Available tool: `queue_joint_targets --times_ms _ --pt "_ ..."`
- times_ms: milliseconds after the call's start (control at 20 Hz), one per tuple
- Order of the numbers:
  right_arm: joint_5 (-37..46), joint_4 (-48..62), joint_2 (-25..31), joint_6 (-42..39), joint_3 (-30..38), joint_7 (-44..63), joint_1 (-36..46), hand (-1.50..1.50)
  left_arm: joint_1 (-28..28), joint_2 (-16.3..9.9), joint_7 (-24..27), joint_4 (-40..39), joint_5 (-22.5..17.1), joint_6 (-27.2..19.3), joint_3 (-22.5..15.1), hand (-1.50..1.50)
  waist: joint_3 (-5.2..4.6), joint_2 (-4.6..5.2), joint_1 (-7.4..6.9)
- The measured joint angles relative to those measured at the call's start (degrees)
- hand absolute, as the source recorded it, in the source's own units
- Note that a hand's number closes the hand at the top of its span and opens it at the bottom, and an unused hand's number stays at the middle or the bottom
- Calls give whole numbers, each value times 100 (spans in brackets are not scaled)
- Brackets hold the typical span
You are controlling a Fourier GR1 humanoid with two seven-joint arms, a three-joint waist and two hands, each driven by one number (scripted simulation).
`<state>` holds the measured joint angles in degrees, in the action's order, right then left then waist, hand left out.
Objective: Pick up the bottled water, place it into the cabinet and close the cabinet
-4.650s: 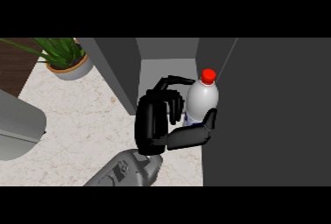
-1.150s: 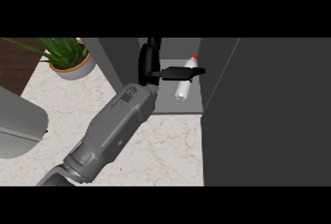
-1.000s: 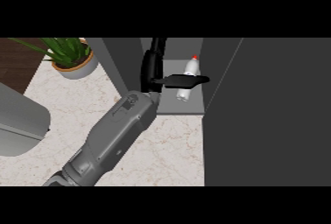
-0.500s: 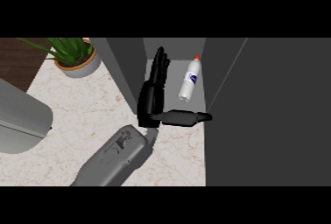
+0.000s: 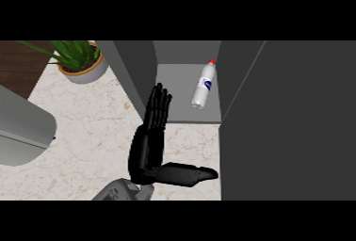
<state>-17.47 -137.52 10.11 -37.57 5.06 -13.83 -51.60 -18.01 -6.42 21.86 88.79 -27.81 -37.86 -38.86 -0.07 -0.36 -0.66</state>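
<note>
- The bottled water lies on its side on the cabinet floor, red cap toward 12 o'clock, base toward 6 o'clock.
- One hand shows, at 6 o'clock of centre; which hand it is cannot be told.
- It holds nothing: fingers straight toward 12 o'clock, thumb spread wide toward 3 o'clock.
- The bottle sits at about 1 o'clock from the palm, near the fingertips but apart from them.
- A potted plant stands on the counter at 10 o'clock.
</note>
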Motion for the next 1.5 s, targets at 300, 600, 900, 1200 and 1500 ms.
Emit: queue_joint_targets --times_ms 300,600,900,1200,1500 --pt "92 -32 283 -343 -638 211 23 150 898 -480 26 943 93 -61 -176 -150 -4 2 -11" --pt "263 -91 331 -375 -1569 598 -7 150 1785 -936 260 1685 160 -12 -282 -150 -11 -2 2" --pt "653 -192 258 -217 -2500 989 245 150 2320 -1307 419 2153 94 138 -150 -150 -19 -9 16" --pt "1607 -455 -54 271 -3371 1565 609 150 2773 -1554 643 2474 6 289 40 -150 -27 -10 2" --pt "1956 -477 -267 701 -3795 2246 1194 150 3296 -1870 803 2812 -155 478 249 -150 -37 -32 -54"
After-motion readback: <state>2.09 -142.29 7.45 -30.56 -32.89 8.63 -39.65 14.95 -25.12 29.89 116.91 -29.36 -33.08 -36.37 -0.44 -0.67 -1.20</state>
